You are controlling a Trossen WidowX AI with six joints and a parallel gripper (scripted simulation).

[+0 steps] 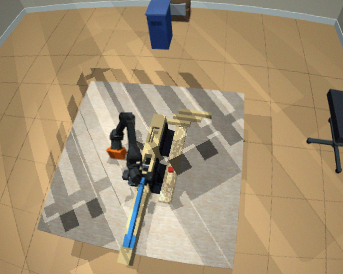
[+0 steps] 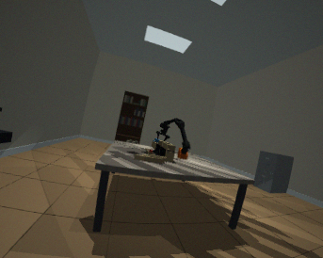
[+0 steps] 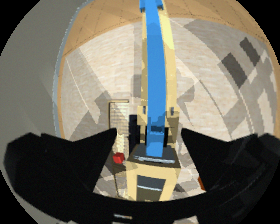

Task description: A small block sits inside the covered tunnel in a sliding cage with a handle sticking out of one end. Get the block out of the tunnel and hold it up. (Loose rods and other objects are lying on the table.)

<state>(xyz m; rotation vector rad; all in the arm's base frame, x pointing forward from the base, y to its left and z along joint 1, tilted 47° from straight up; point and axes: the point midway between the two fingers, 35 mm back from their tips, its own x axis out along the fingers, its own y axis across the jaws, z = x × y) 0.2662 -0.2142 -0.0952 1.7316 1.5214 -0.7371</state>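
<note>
Left of the tunnel [image 1: 159, 121] [image 2: 169, 149] [image 3: 132, 181], the open, empty claw [image 1: 148, 178] [image 2: 163, 137] [image 3: 149, 131] should centre over the blue handle [image 1: 134, 212] [image 2: 156, 140] [image 3: 156, 70], grip squarely and pull straight; right, a red cube [image 1: 170, 169] [image 2: 151, 152] [image 3: 119, 158], perhaps the block, perhaps loose; none shows inside. Only the wrist view shows fingertips straddling the handle; the top view hides them

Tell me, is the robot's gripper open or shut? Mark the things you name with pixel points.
Open. In the wrist view, the gripper [image 3: 149, 131] has its two black fingers wide apart, and nothing is pinched between them.
</note>
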